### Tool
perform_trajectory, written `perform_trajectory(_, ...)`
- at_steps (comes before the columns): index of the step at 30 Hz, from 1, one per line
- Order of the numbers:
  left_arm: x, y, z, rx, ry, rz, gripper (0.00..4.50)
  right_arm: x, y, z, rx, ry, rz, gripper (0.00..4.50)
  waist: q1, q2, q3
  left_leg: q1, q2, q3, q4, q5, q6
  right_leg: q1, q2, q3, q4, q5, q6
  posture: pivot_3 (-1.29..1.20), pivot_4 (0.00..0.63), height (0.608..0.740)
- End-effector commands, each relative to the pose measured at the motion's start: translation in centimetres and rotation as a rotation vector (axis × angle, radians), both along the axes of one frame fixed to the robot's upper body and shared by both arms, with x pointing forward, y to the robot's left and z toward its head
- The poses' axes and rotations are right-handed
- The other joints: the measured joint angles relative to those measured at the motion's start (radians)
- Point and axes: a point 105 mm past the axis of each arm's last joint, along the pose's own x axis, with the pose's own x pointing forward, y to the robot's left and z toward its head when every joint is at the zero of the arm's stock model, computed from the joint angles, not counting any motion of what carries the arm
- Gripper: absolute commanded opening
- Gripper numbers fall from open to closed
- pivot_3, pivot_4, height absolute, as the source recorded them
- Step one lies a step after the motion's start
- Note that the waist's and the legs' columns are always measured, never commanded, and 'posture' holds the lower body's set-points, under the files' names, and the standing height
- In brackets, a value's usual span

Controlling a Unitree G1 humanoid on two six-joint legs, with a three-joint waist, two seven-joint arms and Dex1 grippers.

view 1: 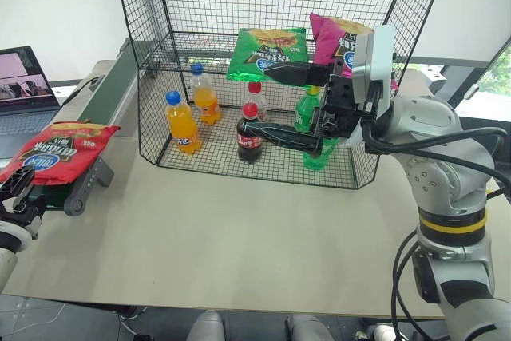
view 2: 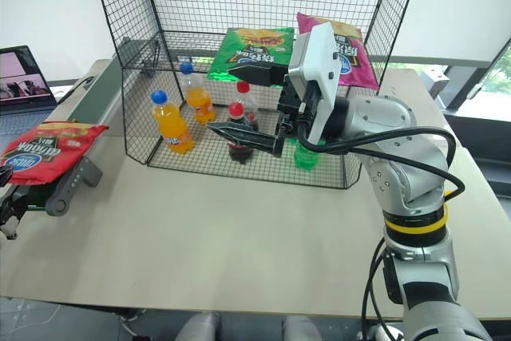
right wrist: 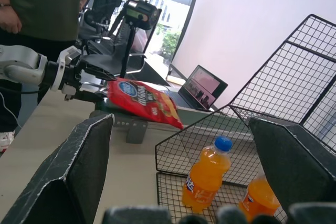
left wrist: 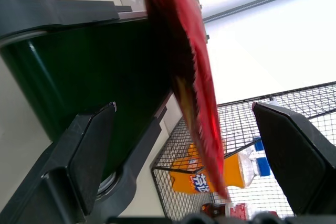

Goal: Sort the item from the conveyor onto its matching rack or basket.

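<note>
Red bag at conveyor end

We see the crinkly red snack chip bag (view 1: 56, 152) lying on the dark green conveyor belt (view 1: 108, 89), between the left gripper's (left wrist: 184, 145) spread fingers; right gripper (view 1: 275, 101) fingers apart before the black wire-mesh rack (view 1: 160, 37).

No lettering can be read with certainty. On the red chip bag (view 1: 54, 152), a blue oval logo and yellow-white lettering are seen, but the words are not made out. Printed logos are borne by the green bag (view 1: 267, 53) and the magenta bag (view 1: 337, 37), illegible. Blue labels are carried by the orange soda bottles (view 1: 183, 122), red labels by the cola bottles (view 1: 249, 132), none legible
</note>
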Motion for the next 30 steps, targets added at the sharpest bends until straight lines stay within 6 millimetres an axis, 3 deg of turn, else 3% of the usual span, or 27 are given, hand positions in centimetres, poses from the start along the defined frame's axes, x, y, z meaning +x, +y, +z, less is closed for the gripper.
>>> perform_trajectory(1,-0.1,0.6,1.3,0.02,-0.037,0.017,4.46,-0.9,-0.2,1.3,0.021,-0.057,0.004,4.5,0.0,0.0,0.0,0.0,0.0,0.0,0.0,0.0,0.0,0.0,0.0,0.0,0.0,0.0,0.0,0.0,0.15,0.74)
perform_trajectory(6,-0.2,0.9,1.1,0.017,-0.042,0.033,4.46,-1.1,-0.3,1.4,0.021,-0.055,0.004,4.5,0.0,0.0,0.0,0.0,0.0,0.0,0.0,0.0,0.0,0.0,0.0,0.0,0.0,0.0,0.0,0.0,0.15,0.74)
perform_trajectory(7,-0.3,1.1,1.0,0.017,-0.04,0.04,4.21,-1.1,-0.3,1.4,0.021,-0.055,0.004,4.5,0.0,0.0,0.0,0.0,0.0,0.0,0.0,0.0,0.0,0.0,0.0,0.0,0.0,0.0,0.0,0.0,0.15,0.74)
perform_trajectory(10,-0.4,1.3,1.2,0.021,-0.056,0.05,3.2,-1.3,-0.3,1.3,0.022,-0.054,0.004,4.5,0.0,0.0,0.0,0.0,0.0,0.0,0.0,0.0,0.0,0.0,0.0,0.0,0.0,0.0,0.0,0.0,0.15,0.74)
perform_trajectory(16,-0.5,0.8,2.8,0.053,-0.111,0.031,0.33,-1.4,-0.4,1.3,0.021,-0.052,0.006,4.5,0.0,0.0,0.0,0.0,0.0,0.0,0.0,0.0,0.0,0.0,0.0,0.0,-0.001,0.0,0.0,0.0,0.15,0.74)
perform_trajectory(17,-0.5,0.5,3.2,0.062,-0.124,0.023,0.07,-1.4,-0.4,1.3,0.022,-0.052,0.006,4.5,0.0,0.0,0.0,0.0,0.0,0.0,0.0,0.0,0.0,0.0,0.0,0.0,-0.001,0.0,0.0,0.0,0.15,0.74)
perform_trajectory(20,-0.3,-0.7,5.2,0.134,-0.184,-0.016,0.07,-1.4,-0.4,1.4,0.028,-0.053,0.003,4.5,0.001,-0.001,0.0,0.0,0.0,0.0,0.0,0.0,0.0,0.0,0.0,0.0,-0.001,0.0,0.0,0.0,0.15,0.74)
perform_trajectory(26,0.0,-6.8,10.2,0.273,-0.376,-0.311,0.07,-1.8,-0.7,2.1,0.072,-0.052,0.023,4.5,0.002,-0.001,0.001,-0.001,0.0,0.0,-0.001,0.0,-0.001,0.0,0.0,0.0,-0.001,0.0,0.0,0.0,0.15,0.74)
perform_trajectory(30,0.7,-10.1,12.1,0.351,-0.454,-0.483,0.07,-2.4,-1.4,2.4,0.087,-0.046,0.044,4.5,0.002,-0.001,0.001,-0.001,0.0,0.0,-0.001,0.0,-0.001,0.0,0.0,0.0,-0.001,0.0,0.0,0.0,0.15,0.74)
